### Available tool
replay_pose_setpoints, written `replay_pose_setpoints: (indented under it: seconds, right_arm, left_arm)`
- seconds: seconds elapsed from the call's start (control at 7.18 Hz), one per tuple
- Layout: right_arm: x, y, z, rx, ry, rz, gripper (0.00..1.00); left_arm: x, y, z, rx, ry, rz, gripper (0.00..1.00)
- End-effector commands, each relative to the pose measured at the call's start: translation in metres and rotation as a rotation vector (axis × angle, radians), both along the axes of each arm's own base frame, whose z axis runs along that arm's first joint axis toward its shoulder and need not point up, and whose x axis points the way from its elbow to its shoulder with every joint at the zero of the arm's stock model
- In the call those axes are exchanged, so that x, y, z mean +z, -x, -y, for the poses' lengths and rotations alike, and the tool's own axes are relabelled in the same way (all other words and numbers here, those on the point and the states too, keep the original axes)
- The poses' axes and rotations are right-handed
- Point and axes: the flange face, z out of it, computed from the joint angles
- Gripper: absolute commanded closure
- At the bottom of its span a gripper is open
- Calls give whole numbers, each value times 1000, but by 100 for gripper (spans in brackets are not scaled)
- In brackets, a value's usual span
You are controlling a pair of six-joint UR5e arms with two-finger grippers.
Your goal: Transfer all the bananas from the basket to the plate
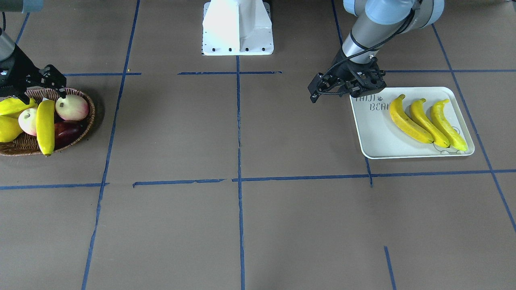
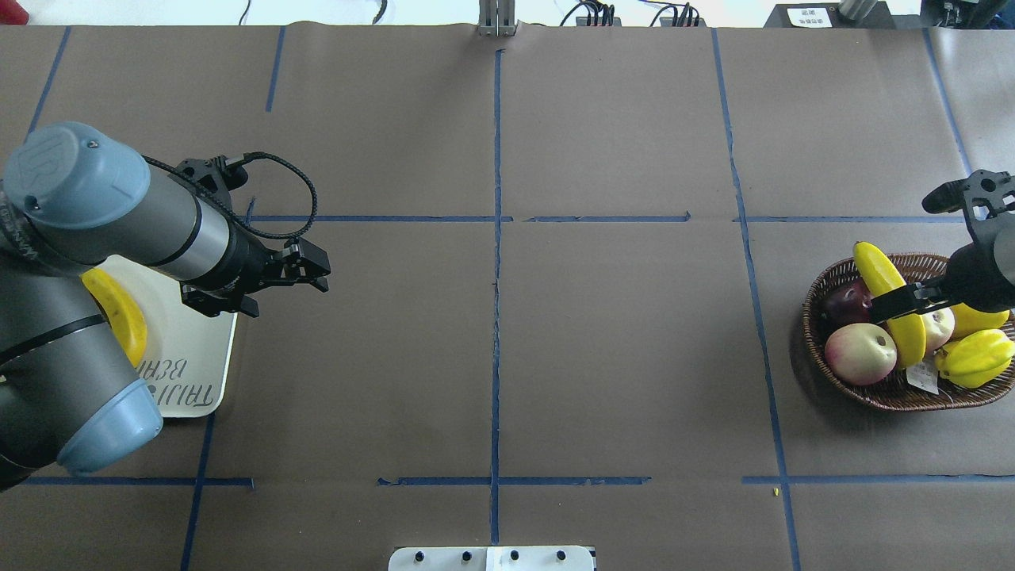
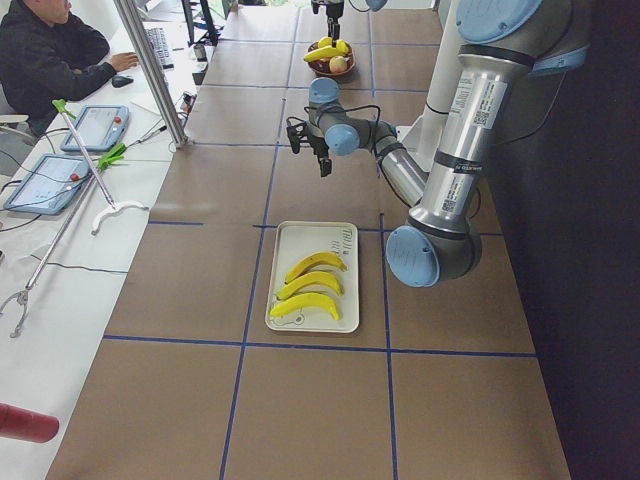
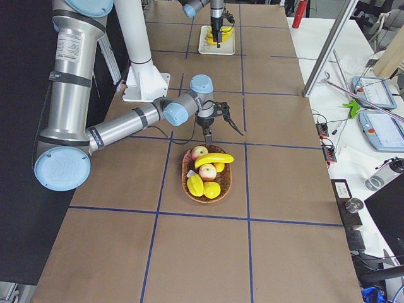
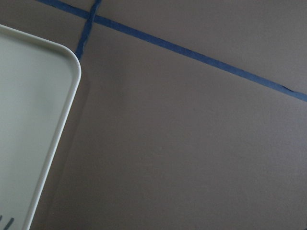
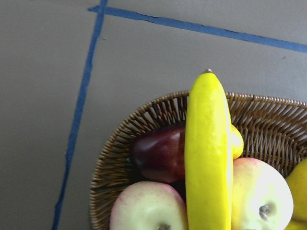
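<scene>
One bright yellow banana (image 1: 45, 127) (image 2: 876, 270) (image 6: 208, 158) lies on top of the other fruit in the brown wicker basket (image 1: 91, 117) (image 2: 896, 396) (image 6: 120, 143). My right gripper (image 1: 42, 94) (image 2: 912, 310) hovers open just above the banana and the basket's robot-side rim, holding nothing. Three bananas (image 1: 407, 121) (image 1: 427, 123) (image 1: 447, 125) lie side by side on the white plate (image 1: 375, 137) (image 2: 190, 349) (image 5: 29, 134). Beside the plate's lettered corner, my left gripper (image 1: 316, 92) (image 2: 317, 270) hangs open and empty over the table, off the plate's edge.
The basket also holds two pale red apples (image 2: 860, 353) (image 1: 71, 107), a dark red fruit (image 6: 160, 155) and plump yellow fruit (image 2: 975, 357). The white robot base (image 1: 238, 28) stands at the table's robot side. A person (image 3: 45, 50) sits beside the table in the exterior left view.
</scene>
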Motion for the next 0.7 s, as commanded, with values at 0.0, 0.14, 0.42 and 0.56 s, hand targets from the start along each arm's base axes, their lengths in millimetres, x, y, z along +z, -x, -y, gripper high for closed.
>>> replay_pose_setpoints:
  seconds: [0.0, 0.14, 0.42, 0.56]
  right_arm:
    - [30, 4, 6, 5, 32, -49, 0]
    - [36, 6, 6, 3, 37, -60, 1]
    - [41, 12, 14, 3, 41, -67, 1]
    - [41, 12, 14, 5, 41, -66, 13]
  left_arm:
    - [0, -11, 4, -2, -1, 8, 0]
    - [-3, -14, 6, -2, -2, 6, 0]
    - [-4, -14, 7, -1, -5, 4, 0]
    - [-4, -14, 7, -3, -5, 5, 0]
